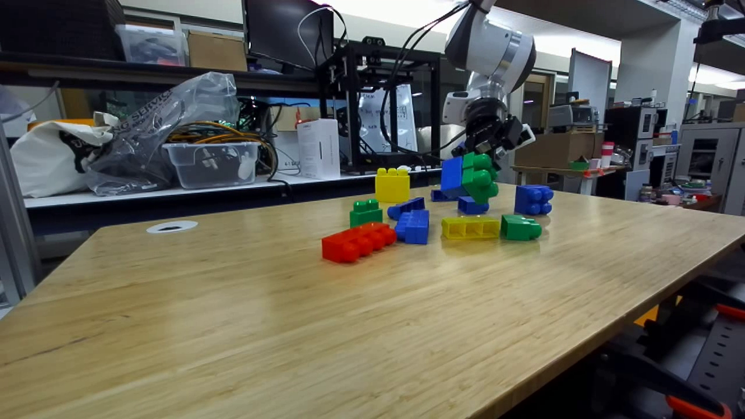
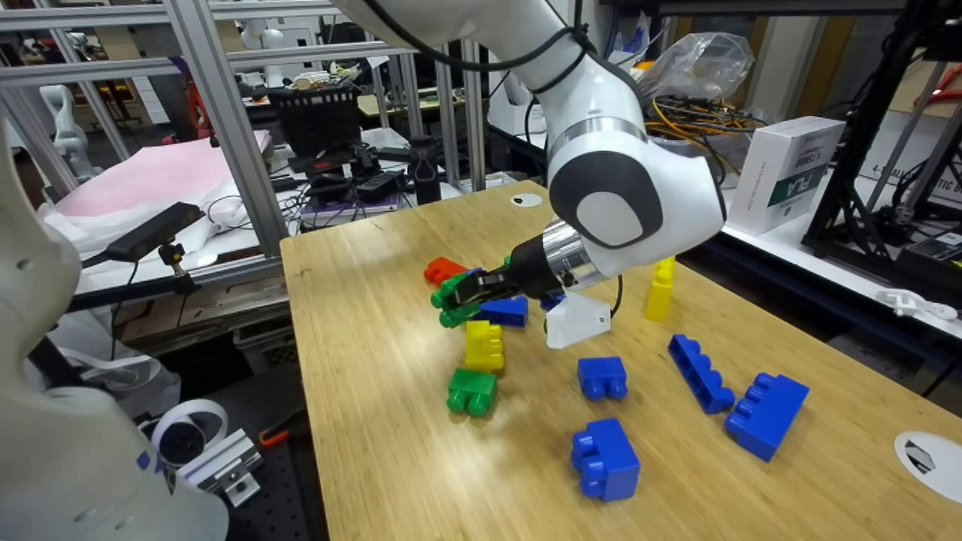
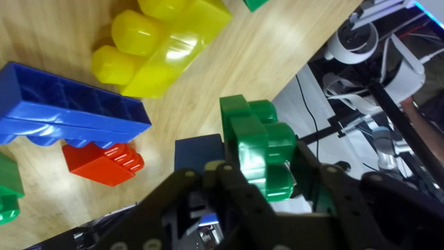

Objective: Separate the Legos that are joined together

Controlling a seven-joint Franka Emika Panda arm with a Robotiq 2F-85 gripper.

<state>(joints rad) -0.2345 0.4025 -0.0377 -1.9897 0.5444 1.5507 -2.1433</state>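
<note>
Within the edges of the worktop (image 2: 391, 451), clamped aloft a green Lego (image 1: 476, 179), joined to a blue one (image 1: 451, 176), in the part-spread gripper (image 3: 265, 150).

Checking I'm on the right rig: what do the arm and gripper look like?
The arm is glossy white and rounded, with dark-grey panels, silver metal bands and black cables strapped to it. The gripper is black, with jointed fingers and round bolt heads; a white plate juts out nearby.

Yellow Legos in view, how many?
2 on the table: an upright yellow Lego near its edge and a sideways yellow Lego beside a green Lego. Others could be hidden.
</note>
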